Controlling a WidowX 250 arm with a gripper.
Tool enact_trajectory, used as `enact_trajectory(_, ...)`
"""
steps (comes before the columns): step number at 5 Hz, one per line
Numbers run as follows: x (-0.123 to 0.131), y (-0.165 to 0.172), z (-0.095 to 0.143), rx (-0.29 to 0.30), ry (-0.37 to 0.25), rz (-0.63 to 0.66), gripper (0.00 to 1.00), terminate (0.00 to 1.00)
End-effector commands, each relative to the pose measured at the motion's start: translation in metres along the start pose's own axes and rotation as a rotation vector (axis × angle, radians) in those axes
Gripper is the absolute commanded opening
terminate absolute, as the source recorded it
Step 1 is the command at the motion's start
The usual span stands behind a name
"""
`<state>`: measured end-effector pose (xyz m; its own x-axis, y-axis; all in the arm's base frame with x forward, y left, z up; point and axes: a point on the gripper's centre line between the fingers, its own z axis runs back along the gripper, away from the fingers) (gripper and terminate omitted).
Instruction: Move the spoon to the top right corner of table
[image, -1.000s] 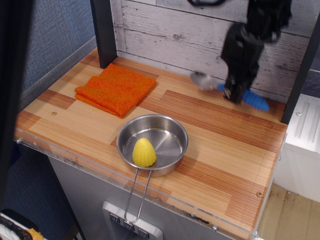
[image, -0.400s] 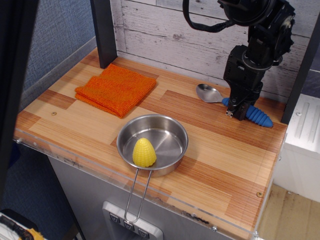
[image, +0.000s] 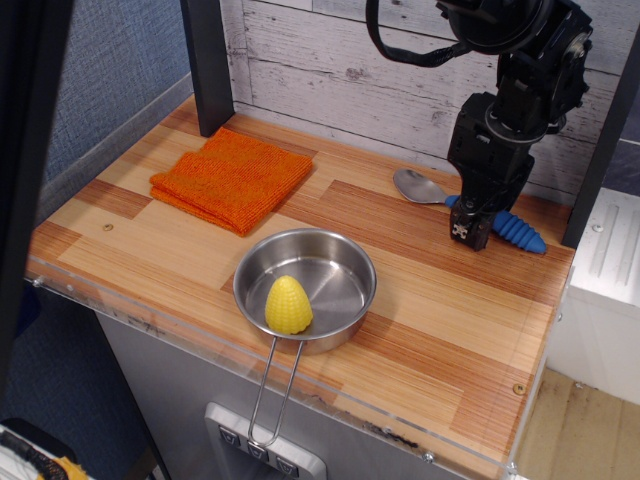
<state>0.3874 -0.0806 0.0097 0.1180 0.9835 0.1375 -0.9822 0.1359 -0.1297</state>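
The spoon lies flat on the wooden table (image: 430, 300) near its far right corner, with its silver bowl (image: 413, 185) pointing left and its ribbed blue handle (image: 520, 232) pointing right. My gripper (image: 472, 228) hangs straight down over the middle of the handle and hides that part. Its jaws stand slightly apart, with the near finger (image: 467, 232) in front of the handle. The spoon rests on the wood and is not lifted.
A steel pan (image: 335, 275) with a wire handle sits at the front middle, with a yellow toy corn (image: 288, 305) inside. An orange folded cloth (image: 232, 175) lies at the back left. A white plank wall (image: 340, 60) and a dark post (image: 208, 60) stand behind the table.
The gripper brought the spoon down onto the table at the far right. Its near finger has since moved away from the handle. The spoon now lies still.
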Motion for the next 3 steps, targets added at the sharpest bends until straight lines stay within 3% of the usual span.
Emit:
enact_trajectory(1,0.002,0.001,0.023,-0.045,0.016,-0.01,1.0,0.0)
enact_trajectory(3,0.006,-0.007,0.049,-0.097,0.065,0.036,1.0,0.0)
